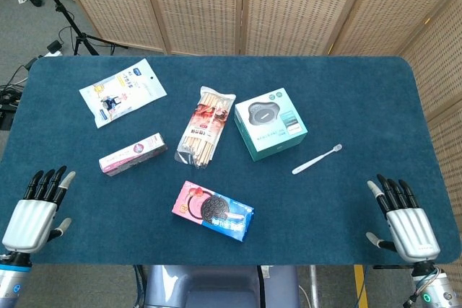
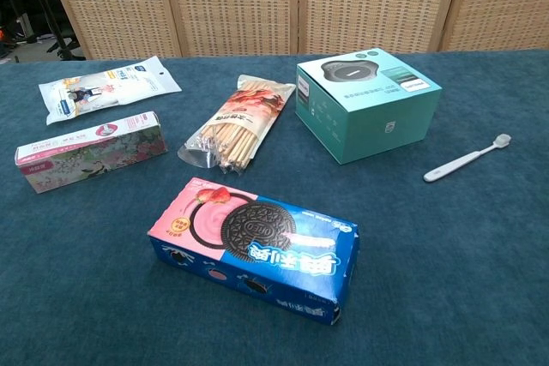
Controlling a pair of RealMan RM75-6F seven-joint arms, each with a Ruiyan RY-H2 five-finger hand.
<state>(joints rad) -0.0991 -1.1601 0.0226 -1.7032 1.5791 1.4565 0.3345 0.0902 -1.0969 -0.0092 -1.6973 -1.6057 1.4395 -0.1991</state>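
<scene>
- My left hand point(image 1: 30, 216) rests at the near left edge of the surface point(image 1: 346, 99), fingers point(image 1: 45, 182) spread wide and holding nothing.
- My right hand point(image 1: 403, 220) rests at the near right edge, fingers wide too and empty. The chest view shows neither hand.
- Nearest my left hand is the pink box point(image 1: 133, 154), lying flat, a little farther in and to the right, apart from my fingers.
- Nearest my right hand is the toothbrush point(image 1: 317, 159), lying at a slant to the far left of that hand, just right of the teal box point(image 1: 271, 123).
- The cookie box point(image 1: 213, 210) lies near the front edge between my hands, well apart from both.
- The snack sticks point(image 1: 206, 126) lie between the pink box and the teal box; the white pouch point(image 1: 122, 91) is at the far left.
- As I judge it, the toothbrush is thin and low on the pile, so I would come down from above and pinch its handle crosswise.
- The pink box would want a wide span across its long sides, with my palm kept level so it does not tip.
</scene>
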